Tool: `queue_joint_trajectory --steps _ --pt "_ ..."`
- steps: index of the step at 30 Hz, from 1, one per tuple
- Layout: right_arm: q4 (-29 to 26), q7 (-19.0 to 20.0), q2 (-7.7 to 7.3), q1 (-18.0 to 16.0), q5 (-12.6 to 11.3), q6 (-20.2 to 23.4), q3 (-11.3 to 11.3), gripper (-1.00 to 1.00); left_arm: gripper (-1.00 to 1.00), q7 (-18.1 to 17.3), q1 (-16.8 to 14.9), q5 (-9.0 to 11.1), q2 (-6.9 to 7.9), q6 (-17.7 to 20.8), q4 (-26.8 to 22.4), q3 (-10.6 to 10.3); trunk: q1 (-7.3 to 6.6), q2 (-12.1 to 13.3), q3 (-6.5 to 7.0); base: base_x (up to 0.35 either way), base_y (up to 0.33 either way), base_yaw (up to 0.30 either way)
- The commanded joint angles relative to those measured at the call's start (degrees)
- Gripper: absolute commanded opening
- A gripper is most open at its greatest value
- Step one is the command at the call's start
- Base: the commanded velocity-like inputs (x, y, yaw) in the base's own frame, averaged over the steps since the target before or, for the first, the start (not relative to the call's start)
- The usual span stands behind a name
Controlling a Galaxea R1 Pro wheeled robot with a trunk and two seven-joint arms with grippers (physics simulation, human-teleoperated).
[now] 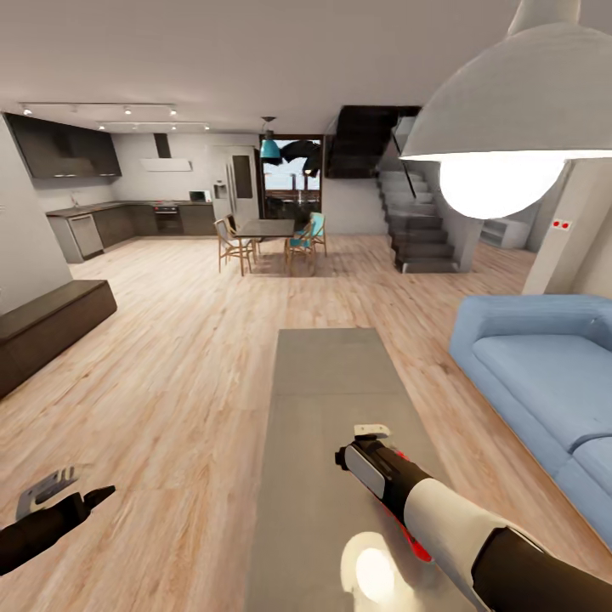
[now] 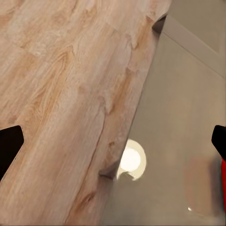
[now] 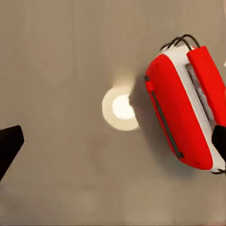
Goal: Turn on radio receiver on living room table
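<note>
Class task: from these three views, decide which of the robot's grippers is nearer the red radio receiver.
Right. The right gripper hangs directly above the radio receiver on the table; the left gripper hovers over the wood floor, well aside.

Colours of the living room, table and radio

The radio receiver is showing bright red with a white side band and thin dark handle; the table is lying matte grey at centre, carrying a pale round glow. The floor is running light wood-grain planks, the sofa is sitting blue at right, the pendant lamp is glowing white at upper right.
</note>
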Motion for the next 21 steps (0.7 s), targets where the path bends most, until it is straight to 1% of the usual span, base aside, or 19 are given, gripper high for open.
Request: queue_joint_trajectory --steps 1,9,21 --pt "0.0 0.0 0.00 0.0 0.0 0.0 0.0 1.00 1.00 0.0 0.0 0.0 0.01 0.0 0.0 0.0 0.00 0.0 0.00 0.000 0.334 0.000" --pt "0.0 0.0 0.00 0.0 0.0 0.0 0.0 1.00 1.00 0.0 0.0 0.0 0.02 0.0 0.1 0.0 0.00 0.0 0.00 -0.011 0.334 0.000" --pt "0.0 0.0 0.00 0.0 0.0 0.0 0.0 1.00 1.00 0.0 0.0 -0.1 -0.48 -0.3 0.3 -0.2 0.00 0.0 0.00 -0.081 0.334 0.000"
